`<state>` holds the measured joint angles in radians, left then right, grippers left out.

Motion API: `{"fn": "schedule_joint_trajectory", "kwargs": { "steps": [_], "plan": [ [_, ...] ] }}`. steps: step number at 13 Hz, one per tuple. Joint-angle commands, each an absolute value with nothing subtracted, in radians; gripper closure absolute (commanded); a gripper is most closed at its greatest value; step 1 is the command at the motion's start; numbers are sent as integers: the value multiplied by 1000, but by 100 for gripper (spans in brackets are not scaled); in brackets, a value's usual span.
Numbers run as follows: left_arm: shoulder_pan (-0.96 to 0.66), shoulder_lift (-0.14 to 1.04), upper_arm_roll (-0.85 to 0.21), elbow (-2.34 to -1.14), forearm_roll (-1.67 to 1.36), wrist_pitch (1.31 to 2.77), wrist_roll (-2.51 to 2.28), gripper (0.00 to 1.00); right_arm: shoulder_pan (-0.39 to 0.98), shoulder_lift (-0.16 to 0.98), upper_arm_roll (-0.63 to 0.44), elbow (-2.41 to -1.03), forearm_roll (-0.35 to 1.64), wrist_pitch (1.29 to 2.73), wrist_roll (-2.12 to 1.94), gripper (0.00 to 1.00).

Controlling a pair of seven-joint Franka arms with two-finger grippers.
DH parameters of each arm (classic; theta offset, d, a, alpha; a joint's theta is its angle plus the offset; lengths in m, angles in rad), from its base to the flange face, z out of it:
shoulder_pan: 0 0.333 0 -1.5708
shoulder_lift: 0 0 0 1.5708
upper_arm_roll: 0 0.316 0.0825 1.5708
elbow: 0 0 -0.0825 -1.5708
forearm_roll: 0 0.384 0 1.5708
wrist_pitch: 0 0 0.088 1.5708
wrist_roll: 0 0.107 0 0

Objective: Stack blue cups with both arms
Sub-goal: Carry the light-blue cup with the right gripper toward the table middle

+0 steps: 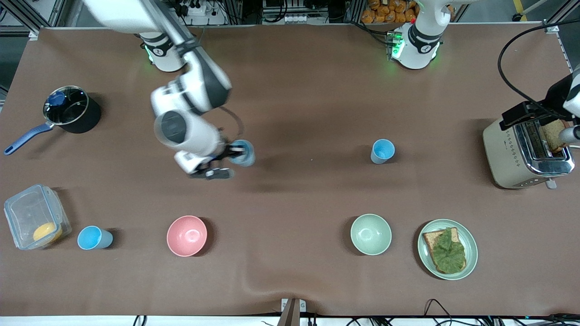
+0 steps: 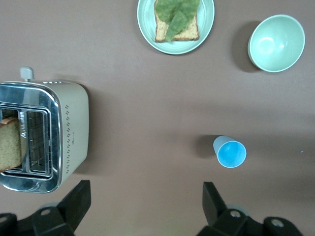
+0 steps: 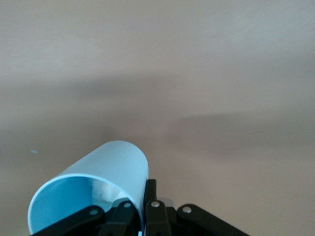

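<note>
Since the stack needs one cup carried over, the right gripper (image 1: 229, 159) has its fingers clamped on a blue cup's (image 1: 242, 152) rim mid-table, while the left gripper (image 2: 142, 206) waits, fingers spread, over the toaster (image 1: 525, 156) near the second cup (image 1: 383, 151)

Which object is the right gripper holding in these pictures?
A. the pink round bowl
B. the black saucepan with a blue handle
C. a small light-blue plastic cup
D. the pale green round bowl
C: the right gripper is shut on the rim of a small light-blue plastic cup, as the right wrist view shows close up, while the pink round bowl, black saucepan and pale green round bowl stand untouched on the table.
</note>
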<state>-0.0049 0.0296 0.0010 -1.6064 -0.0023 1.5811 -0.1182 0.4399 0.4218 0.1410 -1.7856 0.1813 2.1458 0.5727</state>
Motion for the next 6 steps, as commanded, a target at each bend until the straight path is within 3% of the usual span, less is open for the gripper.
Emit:
{"fn": "schedule_joint_trajectory", "kwargs": {
  "steps": [1, 5, 6],
  "plan": [
    [-17, 29, -5, -1676, -40, 1647, -129, 0, 512, 509, 130, -1764, 196, 2262, 702, 100],
    [-20, 31, -26, -1773, -54, 1755, -133, 0, 584, 597, 129, -1766, 198, 2377, 756, 100],
    [-31, 29, -29, -1805, -61, 1793, -140, 0, 583, 603, 129, -1764, 199, 2384, 759, 68]
  ]
}}
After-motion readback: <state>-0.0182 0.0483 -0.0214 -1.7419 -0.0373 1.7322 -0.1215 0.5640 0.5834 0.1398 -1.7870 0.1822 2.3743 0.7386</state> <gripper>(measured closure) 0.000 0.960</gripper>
